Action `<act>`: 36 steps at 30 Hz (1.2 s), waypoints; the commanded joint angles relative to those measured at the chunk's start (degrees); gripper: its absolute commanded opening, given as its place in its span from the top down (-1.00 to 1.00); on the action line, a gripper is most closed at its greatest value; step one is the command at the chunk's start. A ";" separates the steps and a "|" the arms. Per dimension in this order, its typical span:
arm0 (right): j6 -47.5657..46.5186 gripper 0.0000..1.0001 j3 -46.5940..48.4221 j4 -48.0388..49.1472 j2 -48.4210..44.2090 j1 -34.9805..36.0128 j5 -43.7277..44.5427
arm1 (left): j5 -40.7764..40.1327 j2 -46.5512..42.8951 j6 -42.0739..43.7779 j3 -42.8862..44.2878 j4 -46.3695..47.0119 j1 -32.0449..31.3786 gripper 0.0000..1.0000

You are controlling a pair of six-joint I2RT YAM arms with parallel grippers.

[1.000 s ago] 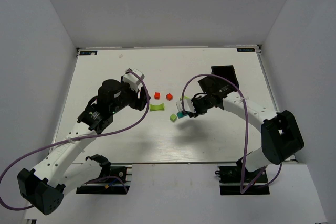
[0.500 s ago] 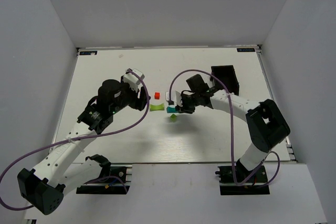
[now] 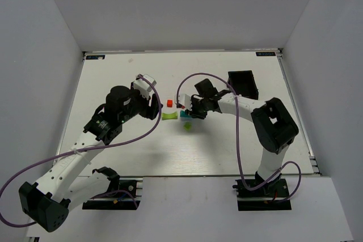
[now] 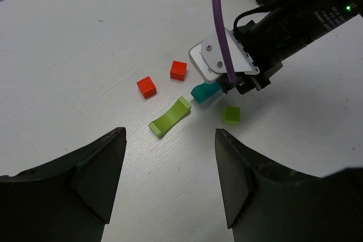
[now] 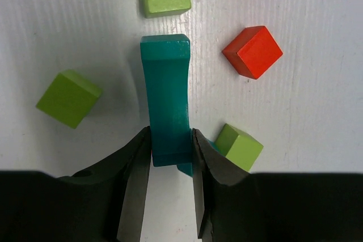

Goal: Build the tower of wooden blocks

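Right arm position has changed: over the last second it has swung left, carrying the teal bar (image 5: pixel 165 83) from beyond the lime-green cube (image 3: pixel 186 126) to a point just beside the lime-green bar (image 3: pixel 169 115). The left arm has not moved.

Wood block tower, current state: not stacked. The painted wooden pieces lie as loose single blocks near the middle of the bench (image 3: pixel 113 83).

1. Teal bar: a flat, smooth-painted piece with slightly waisted long sides. The right hand (image 5: pixel 170 140) is clenched on its near end, one finger on each long face. Its far end points at the end of the lime-green bar, with a narrow gap between them. Whether it touches the bench cannot be determined.
2. Lime-green bar: a shallow arched piece, resting on the bench.
3. Red cubes (image 4: pixel 146 87) (image 4: pixel 178 70): two, sharp-edged, set apart beyond the lime-green bar.
4. Lime-green cubes: the right wrist view shows one on either side of the teal bar (image 5: pixel 69 98) (image 5: pixel 238 147).

Left hand (image 4: pixel 170 157): released, with the fingers spread and nothing between them, hanging above the blocks.

Bench surface: white, with a fine linear grain. A black rectangular bin (image 3: pixel 244 85) stands well apart to the right.
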 commanded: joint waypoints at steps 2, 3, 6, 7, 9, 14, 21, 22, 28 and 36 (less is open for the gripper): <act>0.74 1.00 3.34 1.01 2.05 0.36 3.54 | 1.56 -0.74 -1.01 -0.32 0.42 0.18 -0.48; 0.30 1.00 3.61 0.92 2.23 0.36 3.81 | 1.57 -0.74 -1.01 -0.32 0.42 0.18 -0.50; -0.41 1.00 4.57 0.13 3.46 0.37 3.72 | 1.57 -0.74 -1.01 -0.32 0.42 0.18 -0.50; -1.10 1.00 4.84 -0.22 3.72 0.54 3.81 | 1.57 -0.74 -1.01 -0.32 0.42 0.18 -0.50; -1.90 1.00 5.81 -0.57 4.60 0.71 3.63 | 1.57 -0.74 -1.01 -0.32 0.42 0.18 -0.50; -4.44 1.00 7.39 -2.06 5.92 1.59 3.20 | 1.57 -0.74 -1.01 -0.32 0.42 0.18 -0.50; -7.26 1.00 9.50 -5.31 7.77 3.00 4.07 | 1.57 -0.74 -1.01 -0.32 0.42 0.18 -0.50; -7.78 1.00 9.50 -5.32 7.59 2.91 3.90 | 1.57 -0.74 -1.01 -0.32 0.42 0.18 -0.50; -8.49 1.00 9.85 -6.28 7.94 3.00 3.99 | 1.57 -0.21 -1.01 -0.32 0.42 0.18 -0.50; -7.88 0.98 10.29 -6.20 8.73 3.35 4.51 | 2.09 -0.21 -1.01 -0.32 0.42 0.18 -0.50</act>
